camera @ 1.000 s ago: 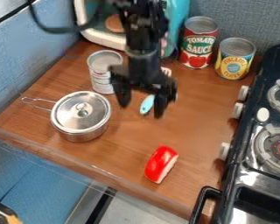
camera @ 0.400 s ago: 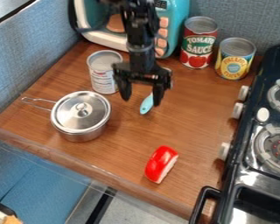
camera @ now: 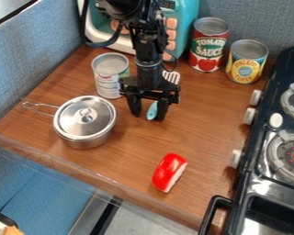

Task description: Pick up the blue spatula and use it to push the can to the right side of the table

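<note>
One red-and-white toy piece [camera: 169,172] is lying near on the table [camera: 198,133]; farther left, a lidded saucepan [camera: 84,123] is resting. Beyond, the gripper [camera: 148,116] is hanging, fingers apart about a spatula [camera: 152,110], seemingly not yet gripping. Far, three cans [camera: 208,45] are standing.

The pot [camera: 84,123] looks like shiny metal, the counter [camera: 134,151] like smooth brown wood.
</note>
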Available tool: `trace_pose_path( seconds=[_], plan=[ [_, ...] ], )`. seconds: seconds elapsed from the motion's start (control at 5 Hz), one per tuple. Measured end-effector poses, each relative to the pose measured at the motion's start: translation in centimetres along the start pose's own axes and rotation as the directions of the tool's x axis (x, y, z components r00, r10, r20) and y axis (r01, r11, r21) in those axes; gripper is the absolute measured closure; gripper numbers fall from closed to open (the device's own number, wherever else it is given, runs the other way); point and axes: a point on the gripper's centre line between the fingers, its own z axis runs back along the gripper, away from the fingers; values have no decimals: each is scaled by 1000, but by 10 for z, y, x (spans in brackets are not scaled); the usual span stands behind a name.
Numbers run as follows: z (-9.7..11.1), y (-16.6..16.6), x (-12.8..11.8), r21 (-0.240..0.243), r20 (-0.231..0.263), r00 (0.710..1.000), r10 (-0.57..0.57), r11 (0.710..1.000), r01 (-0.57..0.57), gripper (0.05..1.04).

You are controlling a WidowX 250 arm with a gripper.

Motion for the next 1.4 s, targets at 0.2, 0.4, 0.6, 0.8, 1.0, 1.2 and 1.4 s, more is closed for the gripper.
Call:
trace_pose_path(
  seconds=[0.2,0.4,0.6,0.8,1.0,1.2,1.4],
  plan=[
    [-1,1,1,5,16,1000,-8,1000,8,637],
    [1,2,1,3,10,1000,-6,1000,6,757],
    [23,-2,2,-23,37,999,0,1000,1,757],
    [63,0,0,-49,99,995,-5,999,10,757],
    [98,23,-15,-41,132,991,-4,999,9,758],
    [109,54,-37,-13,101,995,-1,1000,2,758],
    [107,96,-50,31,79,997,22,999,-24,757]
  ],
)
